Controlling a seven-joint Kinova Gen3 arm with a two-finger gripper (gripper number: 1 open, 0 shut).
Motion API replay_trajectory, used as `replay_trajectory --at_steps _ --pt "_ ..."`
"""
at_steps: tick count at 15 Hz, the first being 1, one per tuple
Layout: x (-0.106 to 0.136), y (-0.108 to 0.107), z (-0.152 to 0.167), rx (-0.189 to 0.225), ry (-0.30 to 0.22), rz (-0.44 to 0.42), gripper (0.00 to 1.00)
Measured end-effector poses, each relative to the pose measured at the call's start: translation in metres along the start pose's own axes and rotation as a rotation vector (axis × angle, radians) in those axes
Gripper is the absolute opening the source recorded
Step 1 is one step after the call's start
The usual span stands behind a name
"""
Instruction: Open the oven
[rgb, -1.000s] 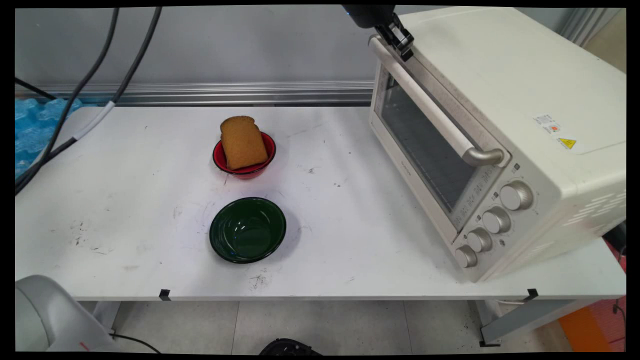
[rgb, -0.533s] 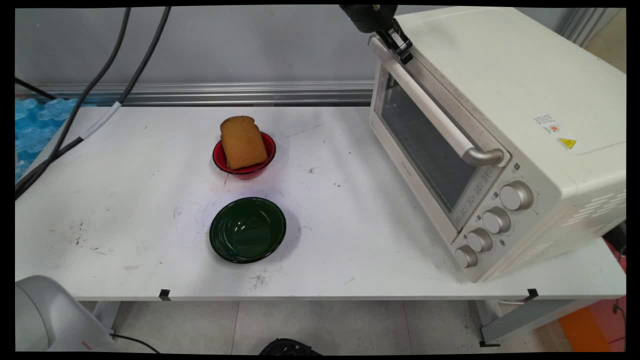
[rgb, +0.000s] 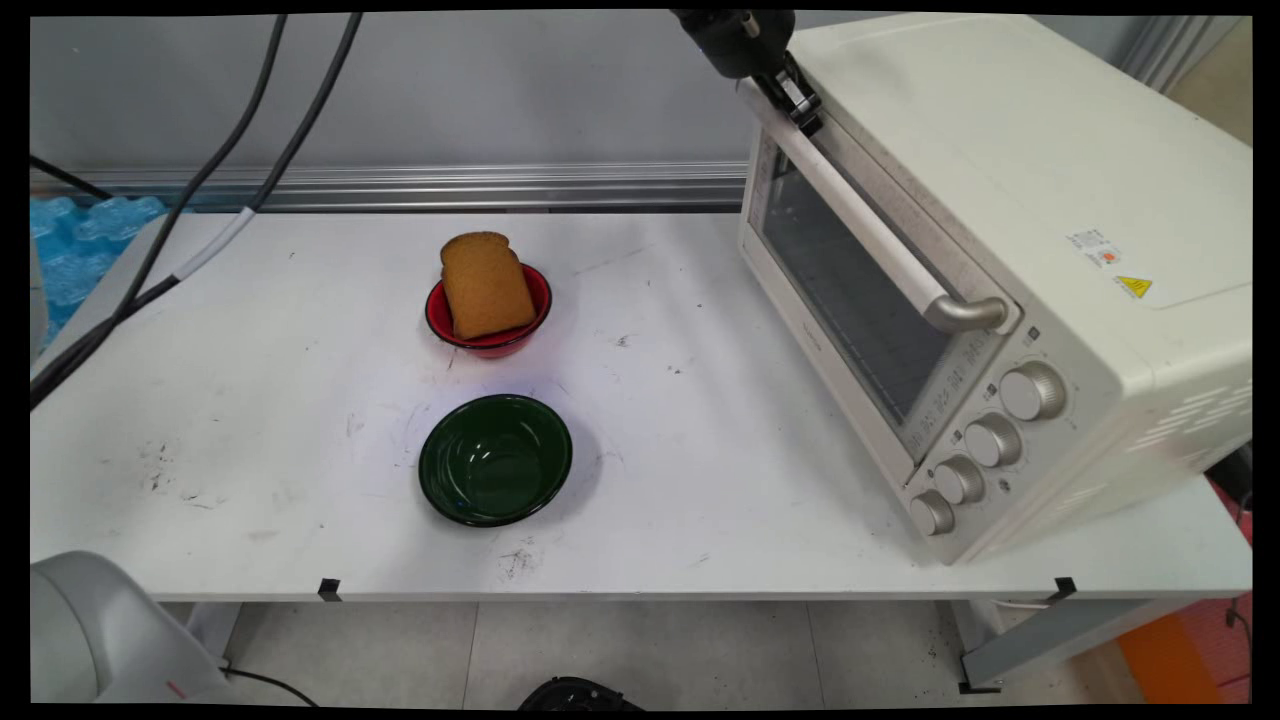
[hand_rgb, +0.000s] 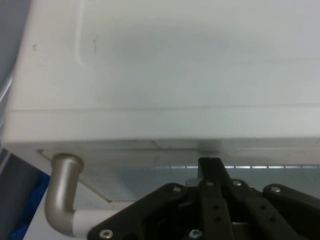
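Observation:
My black gripper (rgb: 800, 105) is at the top edge of the main view, against the far end of the silver handle (rgb: 860, 225) on the door of the cream toaster oven (rgb: 1000, 180). In the hand view the fingers stand together as one black bar, the gripper (hand_rgb: 210, 165) shut, its tip at the seam between the oven's top (hand_rgb: 175, 65) and the glass door. The handle (hand_rgb: 60, 200) curves down at the left and runs behind the linkage. I cannot see whether the fingers touch it.
A slice of brown bread (rgb: 487, 285) leans in a red bowl (rgb: 440, 325) at the middle of the white table (rgb: 250, 400). An empty dark green bowl (rgb: 495, 460) sits in front of it. Black cables (rgb: 200, 180) hang at the left over blue foam (rgb: 70, 250).
The gripper has shifted slightly down the picture at the top of the oven door. The hanging cables have swung to the right. The bowls and the bread have not moved.

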Motion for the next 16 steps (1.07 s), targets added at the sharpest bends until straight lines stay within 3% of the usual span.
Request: replay_trajectory --at_steps 16 --pt "-0.025 0.006 -0.013 -0.032 -0.086 -0.002 0.00"
